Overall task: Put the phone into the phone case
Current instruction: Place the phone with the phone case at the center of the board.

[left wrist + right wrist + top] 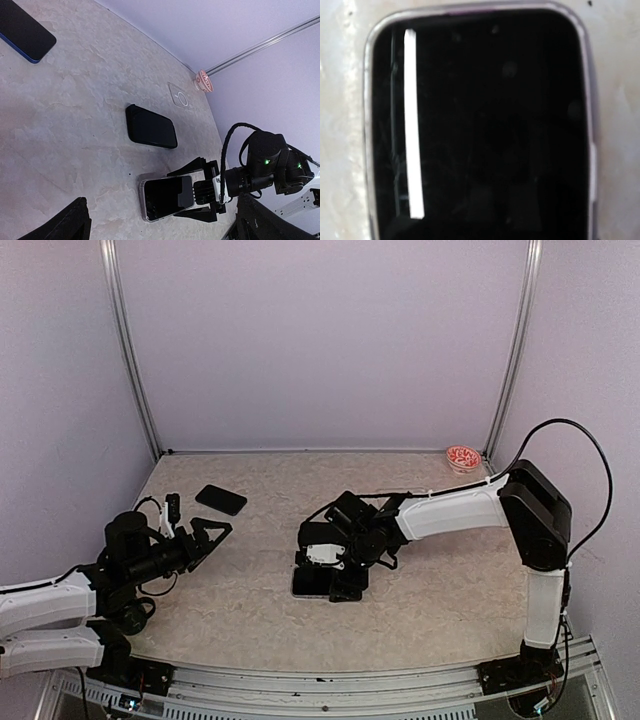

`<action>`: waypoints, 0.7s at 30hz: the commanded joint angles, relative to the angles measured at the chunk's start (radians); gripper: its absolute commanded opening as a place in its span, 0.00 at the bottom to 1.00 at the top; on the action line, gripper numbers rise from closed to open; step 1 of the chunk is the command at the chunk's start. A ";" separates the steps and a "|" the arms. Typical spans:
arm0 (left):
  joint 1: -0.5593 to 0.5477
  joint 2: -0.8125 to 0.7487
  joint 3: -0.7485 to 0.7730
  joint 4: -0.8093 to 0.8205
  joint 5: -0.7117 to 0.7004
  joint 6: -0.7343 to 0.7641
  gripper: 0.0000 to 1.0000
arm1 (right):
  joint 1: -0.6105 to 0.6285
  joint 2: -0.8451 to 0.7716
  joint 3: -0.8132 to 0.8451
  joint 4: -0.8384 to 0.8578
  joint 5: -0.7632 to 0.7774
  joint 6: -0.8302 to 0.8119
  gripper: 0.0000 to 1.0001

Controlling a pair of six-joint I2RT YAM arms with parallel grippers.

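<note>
R fingers (pixel 197 167) are spread wide astride one short end of the phone (pixel 162 197), flat and screen-up mid-tabletop (pixel 440 580); can't tell if the pads touch its edges. Its long axis runs straight out from the R wrist toward the L arm. L fingers (pixel 213 530) gape empty, well apart, and a dark slab, prob. the case (pixel 151 126), lies near the phone.

From above, the right gripper (pixel 335 575) hides most of the phone (pixel 306 586), and I can't tell whether its fingers touch it. My right wrist view is blurred, with the phone cut off at the edge. The round thing (pixel 462 457) far right is a small dish.
</note>
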 commanded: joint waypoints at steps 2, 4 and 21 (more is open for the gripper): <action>0.014 -0.005 -0.012 0.018 -0.009 0.003 0.99 | -0.006 0.019 0.030 -0.014 0.006 0.022 0.84; 0.016 -0.006 -0.014 0.017 -0.008 0.003 0.99 | -0.006 0.016 0.026 -0.011 0.006 0.025 0.85; 0.041 0.011 0.037 -0.007 -0.013 0.020 0.99 | -0.012 -0.079 -0.012 0.105 0.138 0.025 0.98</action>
